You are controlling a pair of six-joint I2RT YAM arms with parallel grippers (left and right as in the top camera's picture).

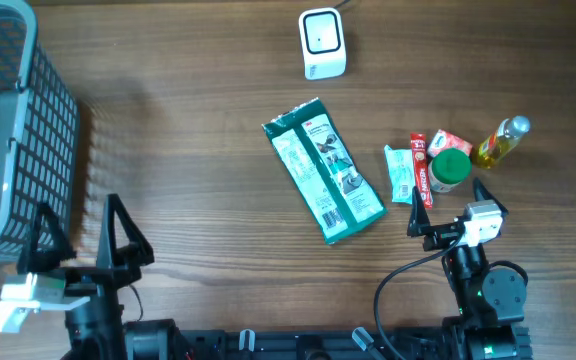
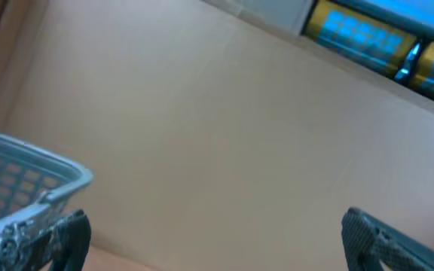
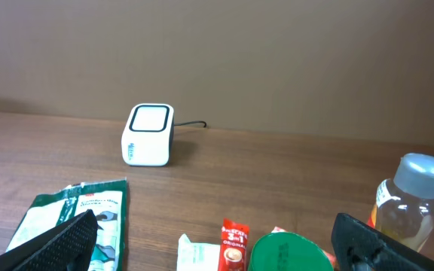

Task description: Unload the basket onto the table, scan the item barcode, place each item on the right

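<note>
Left claw (image 1: 76, 203) and right claw (image 1: 446, 193) rise at the near edge of the desk (image 1: 198, 150) in the overhead view, both with fingers spread wide and empty. A green packet (image 1: 323, 170) lies flat mid-desk, well apart from the white scanner (image 1: 322, 44) at the far edge. Left wrist view: the spread fingers frame a plain beige surface, a grey basket (image 2: 29, 173) rim far left. Right wrist view: packet lower left, scanner beyond, a green-lidded jar (image 3: 285, 252) between the fingers, a bottle (image 3: 413, 199) far right.
</note>
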